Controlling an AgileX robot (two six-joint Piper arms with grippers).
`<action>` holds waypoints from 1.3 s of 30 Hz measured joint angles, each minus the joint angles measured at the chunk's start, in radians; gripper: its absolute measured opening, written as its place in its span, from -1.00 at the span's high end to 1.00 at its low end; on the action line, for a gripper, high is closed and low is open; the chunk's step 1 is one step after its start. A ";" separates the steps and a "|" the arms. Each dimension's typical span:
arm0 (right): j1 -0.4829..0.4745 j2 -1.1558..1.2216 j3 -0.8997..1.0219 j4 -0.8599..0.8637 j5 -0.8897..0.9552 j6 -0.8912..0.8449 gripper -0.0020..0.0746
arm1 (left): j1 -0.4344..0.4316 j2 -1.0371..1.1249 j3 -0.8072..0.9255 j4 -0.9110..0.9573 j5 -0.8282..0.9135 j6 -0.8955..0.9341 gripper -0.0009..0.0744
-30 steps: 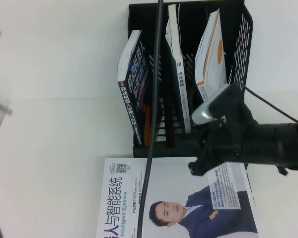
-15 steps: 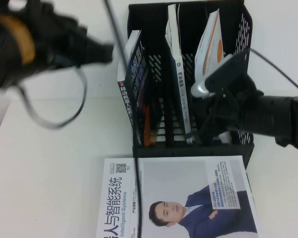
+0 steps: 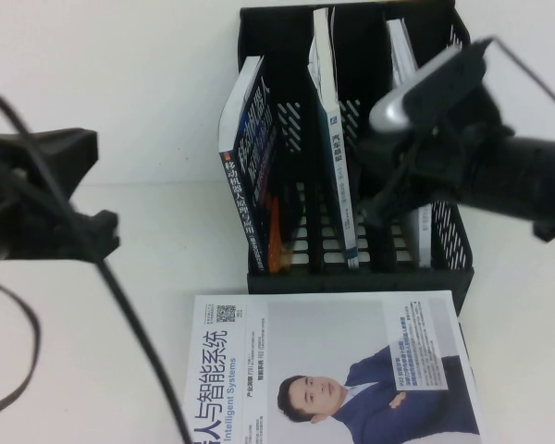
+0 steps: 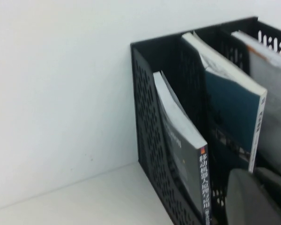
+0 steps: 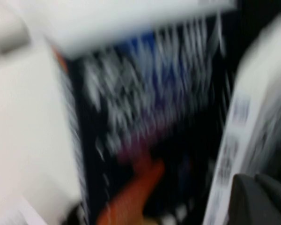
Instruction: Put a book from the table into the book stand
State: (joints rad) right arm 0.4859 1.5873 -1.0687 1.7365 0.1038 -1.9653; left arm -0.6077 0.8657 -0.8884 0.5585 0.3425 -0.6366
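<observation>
The black book stand stands at the back of the table with three slots. A dark blue book leans in the left slot, a blue-and-white book is in the middle slot, and a white book stands upright in the right slot. A large book with a man's portrait lies flat in front of the stand. My right gripper hangs over the right slot beside the white book, with its fingers together and empty in the right wrist view. My left gripper is left of the stand, shut and empty.
My left arm and its dangling cable cover the table's left side. A white wall rises right behind the stand. The flat book fills the table's front edge below the stand.
My right gripper moved from the stand's front edge back over the right slot. The white book went from leaning to upright. My left arm swung in and dropped to the left side.
</observation>
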 joint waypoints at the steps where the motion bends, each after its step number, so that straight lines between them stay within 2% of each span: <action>1: 0.000 -0.029 0.000 0.000 0.017 0.002 0.95 | 0.000 -0.016 0.005 0.002 -0.002 0.000 0.98; 5: 0.000 -0.168 0.000 0.000 -0.019 0.007 0.95 | 0.000 -0.075 0.020 0.004 -0.021 -0.002 0.98; 12: 0.000 -0.455 0.000 0.005 -0.318 0.033 0.95 | 0.000 -0.194 0.122 0.031 -0.129 -0.006 0.98; 16: 0.000 -0.615 0.067 0.010 -0.411 0.048 0.95 | 0.000 -0.260 0.235 0.039 -0.215 -0.008 0.98; 25: 0.000 -0.949 0.511 0.013 -0.351 0.187 0.95 | 0.000 -0.241 0.420 0.044 -0.397 -0.118 0.98; 30: 0.000 -1.100 0.723 0.013 -0.246 0.262 0.95 | 0.000 -0.131 0.414 0.046 -0.556 -0.077 0.98; 33: 0.000 -1.159 0.791 0.013 -0.218 0.341 0.95 | 0.000 -0.034 0.379 0.022 -0.631 -0.064 0.98; 39: 0.000 -1.200 0.872 0.013 -0.095 0.346 0.95 | 0.000 0.088 0.316 -0.025 -0.702 -0.044 0.98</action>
State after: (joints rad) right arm 0.4859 0.3878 -0.1964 1.7498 0.0084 -1.6196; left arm -0.6077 0.9538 -0.5724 0.5339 -0.3595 -0.6810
